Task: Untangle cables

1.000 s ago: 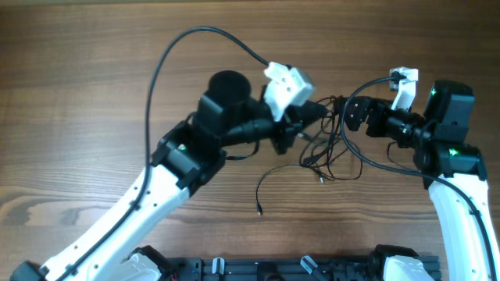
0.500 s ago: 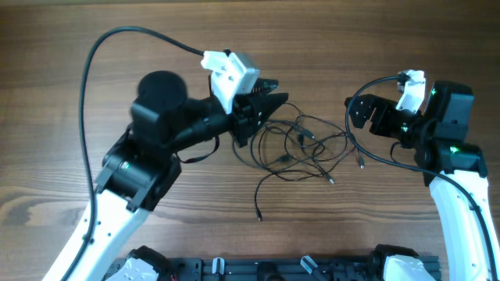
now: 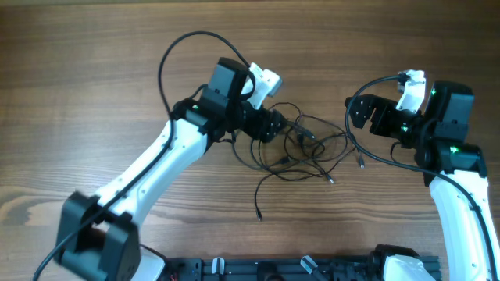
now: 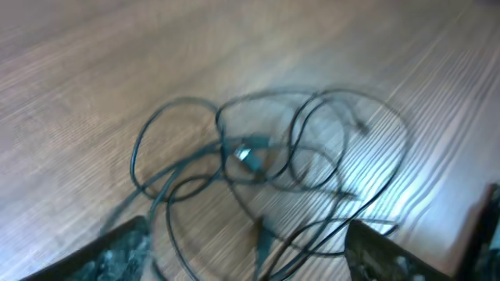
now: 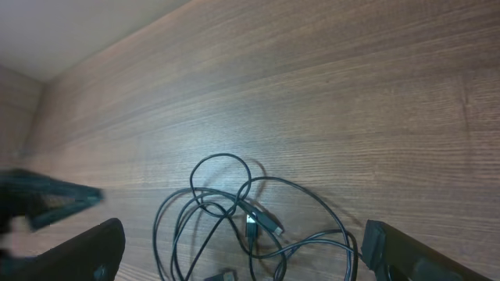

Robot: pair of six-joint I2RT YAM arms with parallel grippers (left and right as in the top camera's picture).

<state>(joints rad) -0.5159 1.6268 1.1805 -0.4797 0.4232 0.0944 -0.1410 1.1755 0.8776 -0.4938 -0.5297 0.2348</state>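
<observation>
With the left gripper (image 4: 244, 246) and the right gripper (image 5: 238, 254) both wide open and holding nothing on either side of the cables (image 3: 301, 148), tangled near the middle of the table (image 3: 94, 62), a pinch may, as far as the blurred left wrist view shows, catch two crossing strands and tighten the knot.

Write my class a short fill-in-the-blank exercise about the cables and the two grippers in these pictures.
The cables lie tangled on a ____ table.
The cables are ____ in colour.
The left gripper is ____, with nothing between its fingers.
The right gripper, open too, holds ____.
Missing words: wooden; black; open; nothing.
</observation>
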